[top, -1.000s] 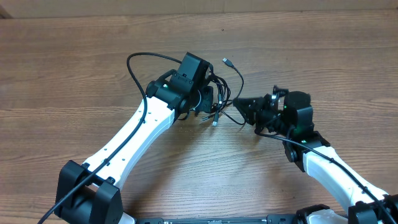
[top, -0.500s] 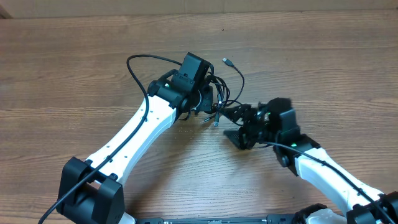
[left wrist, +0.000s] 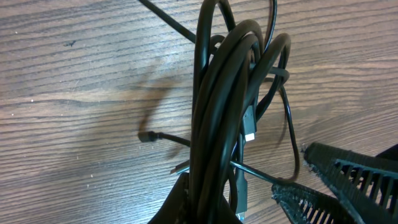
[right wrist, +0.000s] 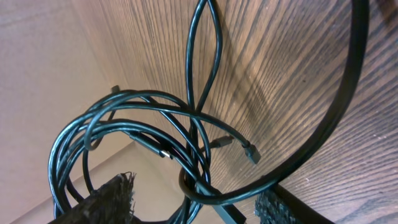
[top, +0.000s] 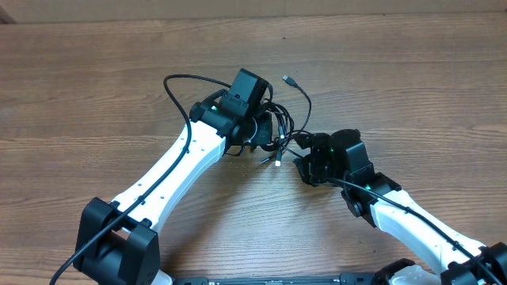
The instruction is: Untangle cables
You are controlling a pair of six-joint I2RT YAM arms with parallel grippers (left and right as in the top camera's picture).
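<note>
Overhead: both arms meet mid tabletop [top: 396, 71]. Left pincer [top: 263, 127] holds the cables [top: 283, 127] as a bundle right at the centre. The left arm's own cable loops out left and runs over the arm, and one strand arcs up to a plug [top: 287, 79] lying free on the wood. Right pincer [top: 305, 157] is at the bundle's right edge, among the loose strands.

Left wrist: cables [left wrist: 214, 112] run as a thick vertical bunch, raised off the wood with their shadow to the left. They are pinched at the bottom edge, own fingers barely in view. A silvery plug tip [left wrist: 249, 127] hangs in the bunch. Right pincer [left wrist: 291, 173] shows lower right, with a thin strand running to its tips.

Right wrist: right pincer [right wrist: 193, 199] is spread wide. A cable loop [right wrist: 194, 155] sits between the fingers [right wrist: 106, 199] and touches neither pad. Coils fan out to the left, and small plug ends [right wrist: 252, 152] dangle just right of the loop. A thicker black arc sweeps across the right side.
</note>
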